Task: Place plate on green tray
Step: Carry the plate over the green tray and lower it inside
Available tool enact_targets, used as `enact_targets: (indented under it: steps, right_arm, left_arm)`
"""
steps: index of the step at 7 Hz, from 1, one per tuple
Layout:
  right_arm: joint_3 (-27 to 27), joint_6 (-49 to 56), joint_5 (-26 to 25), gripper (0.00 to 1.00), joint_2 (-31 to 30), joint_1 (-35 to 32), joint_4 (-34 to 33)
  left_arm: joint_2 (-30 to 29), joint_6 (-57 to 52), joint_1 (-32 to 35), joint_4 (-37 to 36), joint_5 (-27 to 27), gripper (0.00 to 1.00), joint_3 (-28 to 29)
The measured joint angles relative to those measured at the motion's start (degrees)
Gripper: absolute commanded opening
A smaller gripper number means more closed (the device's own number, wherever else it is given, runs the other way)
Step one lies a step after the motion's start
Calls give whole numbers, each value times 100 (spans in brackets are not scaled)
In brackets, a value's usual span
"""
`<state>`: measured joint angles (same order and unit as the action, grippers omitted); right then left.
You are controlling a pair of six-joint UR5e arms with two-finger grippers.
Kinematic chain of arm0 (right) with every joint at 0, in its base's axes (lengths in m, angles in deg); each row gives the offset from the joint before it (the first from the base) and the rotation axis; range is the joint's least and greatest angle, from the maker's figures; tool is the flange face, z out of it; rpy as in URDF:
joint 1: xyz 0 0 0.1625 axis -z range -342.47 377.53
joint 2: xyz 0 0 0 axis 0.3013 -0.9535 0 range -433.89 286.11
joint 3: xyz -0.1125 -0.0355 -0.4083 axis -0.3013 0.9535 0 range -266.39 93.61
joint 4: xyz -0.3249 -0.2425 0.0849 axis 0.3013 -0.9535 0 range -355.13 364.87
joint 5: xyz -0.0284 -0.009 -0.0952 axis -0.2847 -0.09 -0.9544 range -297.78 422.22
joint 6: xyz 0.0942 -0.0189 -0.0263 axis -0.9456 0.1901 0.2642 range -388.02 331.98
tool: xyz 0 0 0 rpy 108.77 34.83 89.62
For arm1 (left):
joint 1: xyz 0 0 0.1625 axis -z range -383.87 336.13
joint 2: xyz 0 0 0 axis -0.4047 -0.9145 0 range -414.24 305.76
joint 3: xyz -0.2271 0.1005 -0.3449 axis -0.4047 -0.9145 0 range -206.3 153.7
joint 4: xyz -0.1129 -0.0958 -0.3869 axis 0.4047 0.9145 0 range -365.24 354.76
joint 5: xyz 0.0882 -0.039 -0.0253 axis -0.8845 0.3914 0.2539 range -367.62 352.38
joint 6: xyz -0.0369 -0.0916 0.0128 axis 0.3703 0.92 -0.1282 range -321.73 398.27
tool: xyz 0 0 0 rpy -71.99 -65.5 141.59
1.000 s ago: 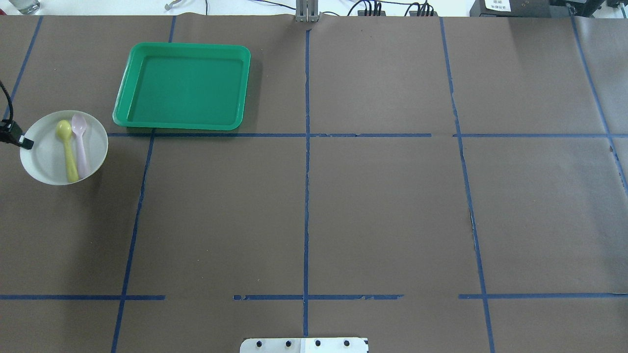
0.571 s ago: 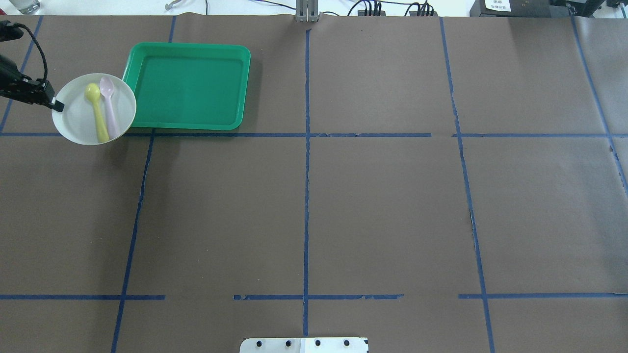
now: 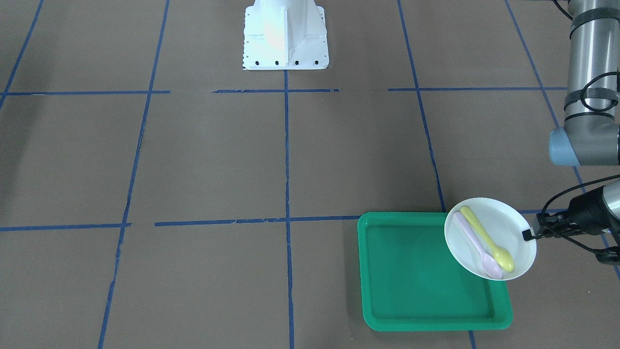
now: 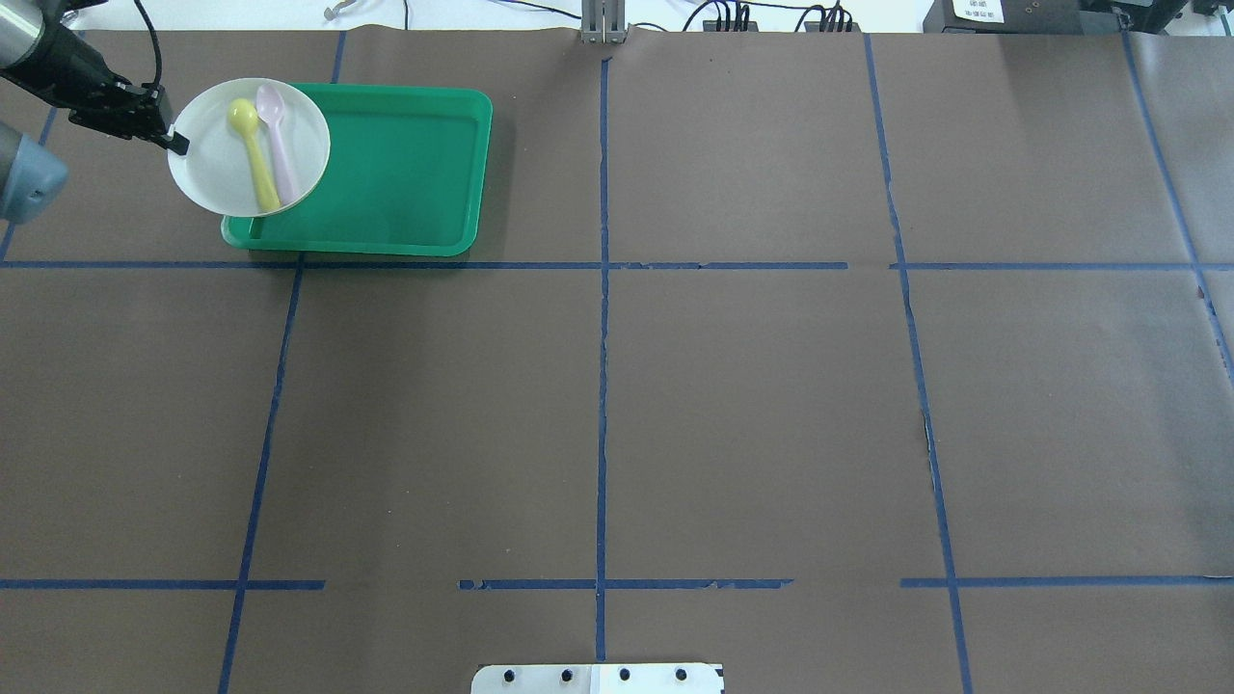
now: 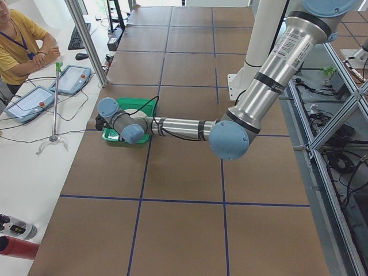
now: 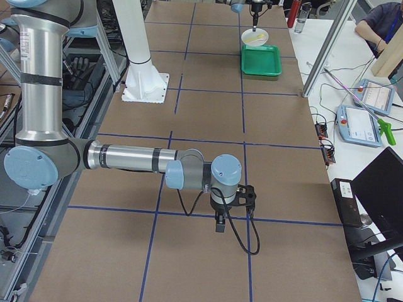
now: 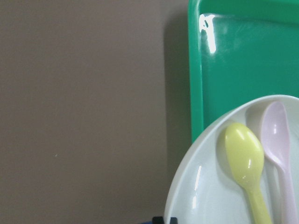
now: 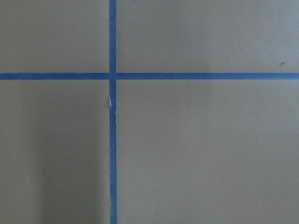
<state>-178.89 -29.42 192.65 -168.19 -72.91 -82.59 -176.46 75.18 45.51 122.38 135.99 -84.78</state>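
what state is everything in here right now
green tray: flat on the table, visible floor bare
plate: lifted, gripped at its rim, overlapping the green tray's edge
yellow spoon: lying on the plate
pink spoon: lying beside it
left gripper: jaws shut on the plate
right gripper: jaws cannot be judged

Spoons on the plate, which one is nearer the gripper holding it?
The yellow spoon; the pink spoon lies beyond it, farther from the left gripper holding the plate.

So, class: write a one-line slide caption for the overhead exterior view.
Left arm, jaws shut on the rim, holds the plate with two spoons over the green tray's left edge.
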Motion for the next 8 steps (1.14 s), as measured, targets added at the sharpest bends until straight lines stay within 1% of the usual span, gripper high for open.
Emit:
enact_targets:
  steps: [2, 5, 8]
  right_arm:
    - [2, 0, 0, 100, 0, 0, 0]
    - [3, 0, 0, 100, 0, 0, 0]
    - [1, 0, 0, 100, 0, 0, 0]
  left_arm:
    - [-264, 84, -298, 438, -282, 0, 424]
    - [-456, 579, -542, 1029, -449, 0, 718]
    - [-530, 917, -686, 1455, -863, 0, 890]
